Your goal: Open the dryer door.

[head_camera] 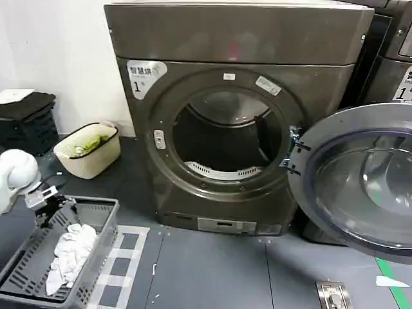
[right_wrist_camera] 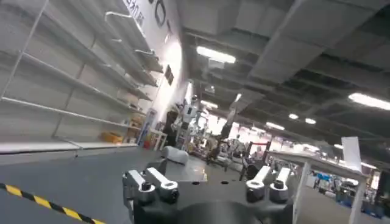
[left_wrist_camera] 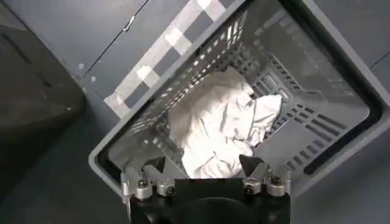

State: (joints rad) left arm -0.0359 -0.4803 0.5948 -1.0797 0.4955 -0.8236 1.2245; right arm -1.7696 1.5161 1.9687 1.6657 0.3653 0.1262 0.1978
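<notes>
Head view: the dryer [head_camera: 238,122], a bronze-grey front-loader with a white "1" sticker [head_camera: 145,76] on its upper left front, stands at the far centre of the scene. The dryer door [head_camera: 360,180] is swung fully open to the right on its hinge [head_camera: 293,151], so you see its grey inner side and tinted glass; the round opening and the drum [head_camera: 225,132] are exposed. A neighbouring machine [head_camera: 396,58] is partly visible at the far right.

Your left gripper [head_camera: 50,196] hangs at the near left, just above the far rim of a grey slatted laundry basket [head_camera: 96,248] that holds a crumpled white cloth [head_camera: 71,254]. In the left wrist view the left gripper [left_wrist_camera: 204,165] has its fingers spread apart and empty, over the cloth [left_wrist_camera: 216,125] in the basket [left_wrist_camera: 317,122].

A cream basket [head_camera: 90,151] with green contents sits on the floor left of the dryer.

Right wrist view: your right gripper [right_wrist_camera: 210,182] is aimed up and away toward shelving [right_wrist_camera: 73,67] and the ceiling; its fingers stand apart, holding nothing.
</notes>
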